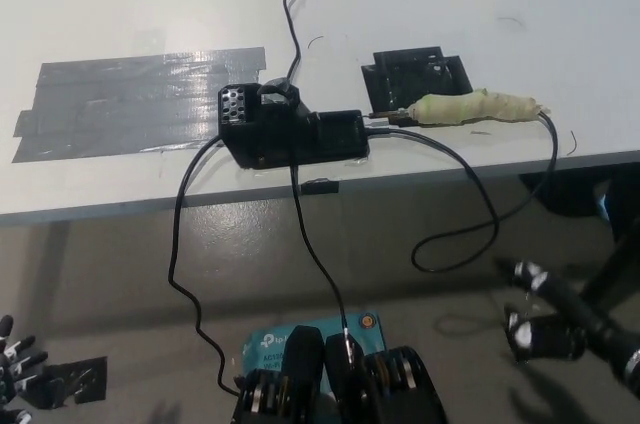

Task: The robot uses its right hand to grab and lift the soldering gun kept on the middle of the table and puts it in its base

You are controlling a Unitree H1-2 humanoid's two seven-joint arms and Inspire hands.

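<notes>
The soldering gun (478, 108) was seen lying on the table (120, 4), its tip at the base (415, 76); whether seated could not be told. Right hand (545, 329) was lowered, holding nothing; left hand (15, 369) rested low with fingers spread.

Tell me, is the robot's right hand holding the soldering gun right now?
No, the black right hand hangs below the table edge, apart from the soldering gun lying on the table.
</notes>
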